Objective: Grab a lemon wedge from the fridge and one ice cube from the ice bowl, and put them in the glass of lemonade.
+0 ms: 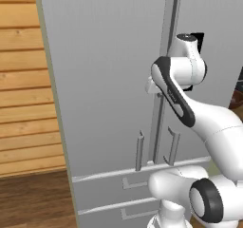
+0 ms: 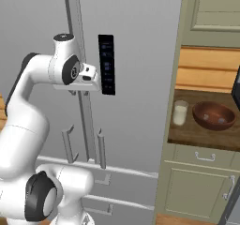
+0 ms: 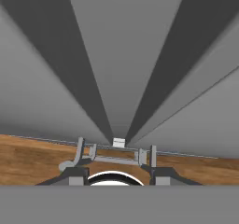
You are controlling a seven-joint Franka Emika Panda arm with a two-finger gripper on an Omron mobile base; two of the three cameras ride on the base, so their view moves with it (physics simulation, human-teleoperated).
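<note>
Fingers [image 3: 116, 174] stand spread above the tall grey fridge's [image 1: 104, 70] two vertical bar handles [image 3: 119, 78]. We see the pale tumbler of lemonade [image 2: 180, 113] and reddish-brown ice bowl [image 2: 213, 115] well right of them, on the wooden worktop [image 2: 197, 134].

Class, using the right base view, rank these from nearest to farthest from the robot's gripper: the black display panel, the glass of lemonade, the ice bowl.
1. Black display panel: on the fridge door, just right of the gripper.
2. Glass of lemonade: on the counter to the right, past the fridge's edge.
3. Ice bowl: right of the glass, farthest out.
</note>
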